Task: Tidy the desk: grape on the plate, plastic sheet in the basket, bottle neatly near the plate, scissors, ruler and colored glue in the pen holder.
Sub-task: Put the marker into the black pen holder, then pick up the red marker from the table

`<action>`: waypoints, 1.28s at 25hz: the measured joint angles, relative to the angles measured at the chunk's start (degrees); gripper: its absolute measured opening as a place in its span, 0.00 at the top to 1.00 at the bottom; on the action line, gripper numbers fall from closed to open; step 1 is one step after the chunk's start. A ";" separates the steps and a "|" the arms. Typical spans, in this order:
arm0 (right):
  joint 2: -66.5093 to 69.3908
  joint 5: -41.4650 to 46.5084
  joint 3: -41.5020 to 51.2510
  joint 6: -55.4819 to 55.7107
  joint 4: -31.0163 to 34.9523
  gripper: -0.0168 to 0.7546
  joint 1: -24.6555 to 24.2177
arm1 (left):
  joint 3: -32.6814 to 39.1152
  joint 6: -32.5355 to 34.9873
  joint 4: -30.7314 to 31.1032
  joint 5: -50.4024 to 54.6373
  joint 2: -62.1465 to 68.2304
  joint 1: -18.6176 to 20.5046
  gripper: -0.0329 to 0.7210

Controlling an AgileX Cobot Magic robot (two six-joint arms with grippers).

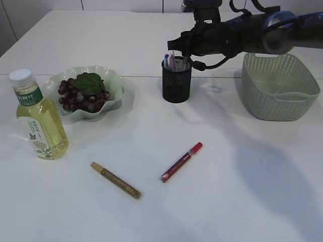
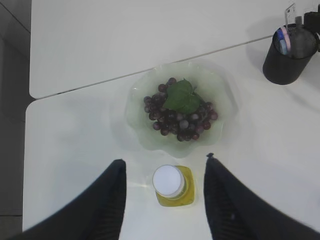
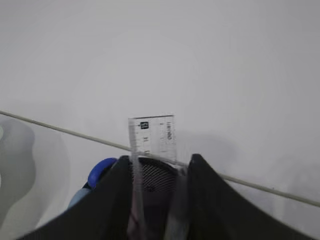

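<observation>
My right gripper hovers open right over the black mesh pen holder. The clear ruler stands upright in it between the jaws, with a small gap at the right finger. The blue scissors handle also sticks out of the holder. Two colored glue pens lie on the table, a red one and a gold one. The grape bunch rests on the green plate, and the yellow bottle stands upright just beside it. My left gripper hangs open high above the bottle.
The green basket stands at the back right, with a faint clear sheet edge showing inside it. A seam between two tabletops runs behind the plate and holder. The right arm stretches across above the basket.
</observation>
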 joint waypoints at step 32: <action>-0.68 64.70 -27.14 -2.02 22.54 0.50 0.32 | 0.00 0.00 -0.97 0.00 2.98 0.00 0.46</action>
